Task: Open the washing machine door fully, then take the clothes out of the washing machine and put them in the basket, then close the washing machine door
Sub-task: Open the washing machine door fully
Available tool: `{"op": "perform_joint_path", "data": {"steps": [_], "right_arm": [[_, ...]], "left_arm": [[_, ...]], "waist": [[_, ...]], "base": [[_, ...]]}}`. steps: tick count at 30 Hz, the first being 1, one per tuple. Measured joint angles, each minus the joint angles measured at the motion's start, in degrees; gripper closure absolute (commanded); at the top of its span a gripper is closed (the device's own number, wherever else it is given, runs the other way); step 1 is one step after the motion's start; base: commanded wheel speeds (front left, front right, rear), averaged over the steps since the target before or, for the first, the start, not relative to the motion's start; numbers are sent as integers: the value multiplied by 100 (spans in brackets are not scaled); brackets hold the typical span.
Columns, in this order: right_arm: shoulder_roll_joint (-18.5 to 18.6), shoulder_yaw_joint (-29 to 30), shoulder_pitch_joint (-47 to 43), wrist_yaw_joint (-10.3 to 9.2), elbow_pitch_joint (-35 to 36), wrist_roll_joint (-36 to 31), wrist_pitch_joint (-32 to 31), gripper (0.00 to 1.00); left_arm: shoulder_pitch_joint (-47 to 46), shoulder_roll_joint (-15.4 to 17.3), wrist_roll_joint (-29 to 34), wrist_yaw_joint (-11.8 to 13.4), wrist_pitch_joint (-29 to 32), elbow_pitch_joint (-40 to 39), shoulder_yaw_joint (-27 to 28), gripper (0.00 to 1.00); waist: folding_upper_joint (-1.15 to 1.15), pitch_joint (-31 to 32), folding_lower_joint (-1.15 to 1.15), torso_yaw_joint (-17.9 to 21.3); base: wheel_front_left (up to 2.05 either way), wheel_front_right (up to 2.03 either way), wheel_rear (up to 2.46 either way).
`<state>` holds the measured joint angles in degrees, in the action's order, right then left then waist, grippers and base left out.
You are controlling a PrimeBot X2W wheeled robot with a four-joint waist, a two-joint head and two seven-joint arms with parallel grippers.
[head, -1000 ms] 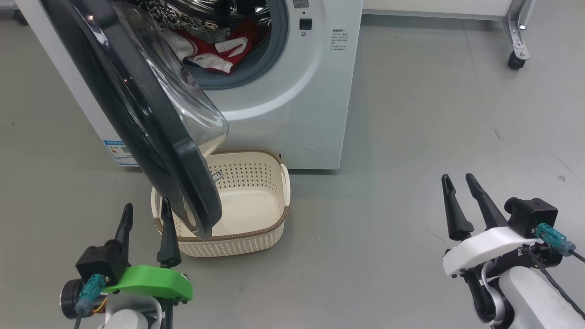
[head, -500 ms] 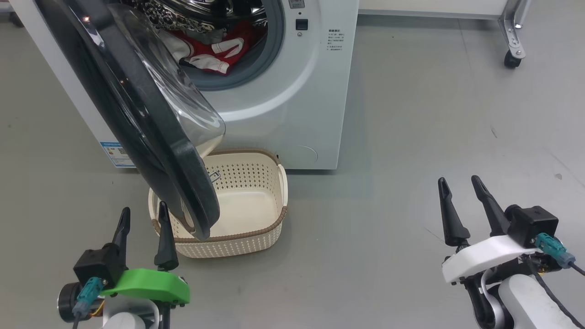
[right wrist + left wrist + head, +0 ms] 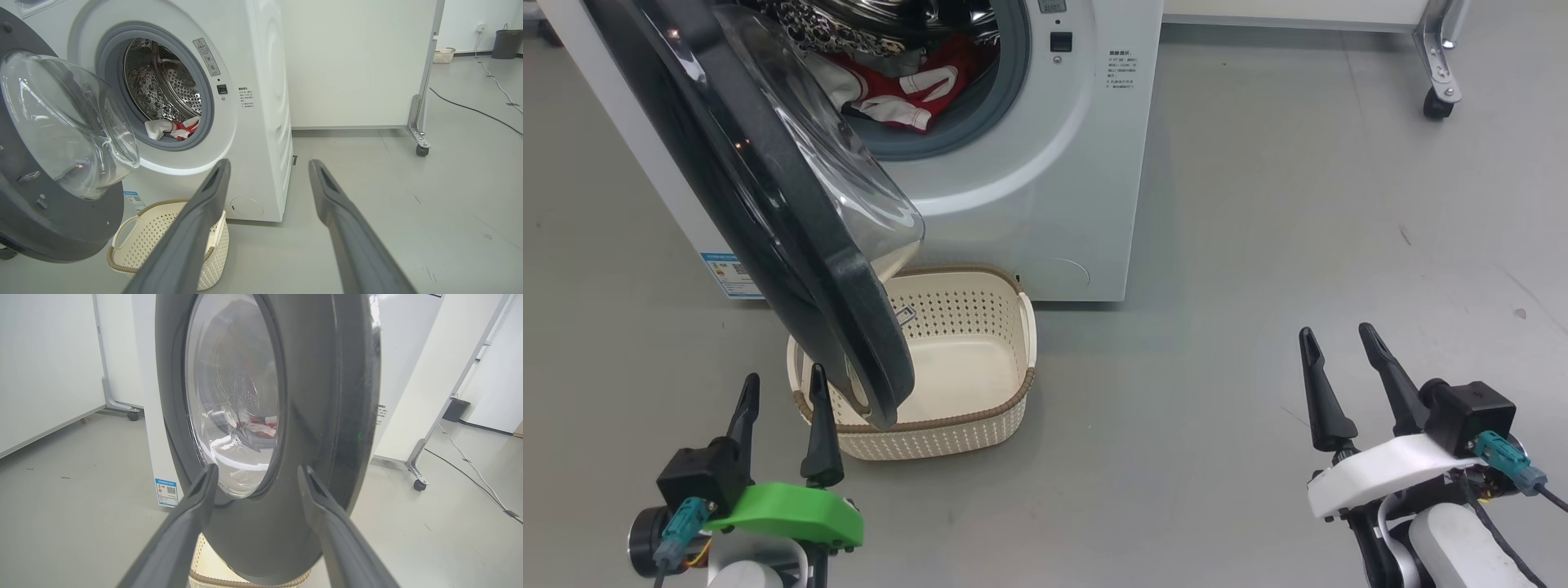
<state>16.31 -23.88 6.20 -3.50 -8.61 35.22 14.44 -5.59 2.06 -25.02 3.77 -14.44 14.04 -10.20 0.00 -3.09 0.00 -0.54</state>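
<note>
The washing machine door [image 3: 768, 212] stands swung partway out from the washing machine [image 3: 1054, 188], hinged on the robot's left, with its bulging glass bowl turned toward the drum mouth. The door's lower edge hangs over the left part of the basket [image 3: 947, 441]. The basket sits on the grey floor [image 3: 1258, 245] just in front of the machine, below the mouth.

The clothes [image 3: 907, 90] lie inside the drum at the bottom of the opening, a red and white heap behind the grey gasket. A small blue label [image 3: 727, 273] shows low on the machine's front, left of the door.

The left gripper [image 3: 785, 373] sits low on the robot's left with its fingers spread apart and nothing between them. In the left wrist view it points at the door's black outer face from close by. The right gripper [image 3: 1335, 329] is well off to the right over bare floor, far from the machine and basket. Its fingers are also spread wide and hold nothing.
</note>
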Motion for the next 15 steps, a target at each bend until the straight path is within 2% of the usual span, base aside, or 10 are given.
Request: {"op": "perform_joint_path", "data": {"steps": [15], "right_arm": [[-56, 164, -205, 90, 56, -103, 0, 0]], "left_arm": [[8, 0, -18, -4, 0, 23, -27, 0]], "waist": [[0, -9, 0, 34]], "base": [[0, 0, 0]]}}
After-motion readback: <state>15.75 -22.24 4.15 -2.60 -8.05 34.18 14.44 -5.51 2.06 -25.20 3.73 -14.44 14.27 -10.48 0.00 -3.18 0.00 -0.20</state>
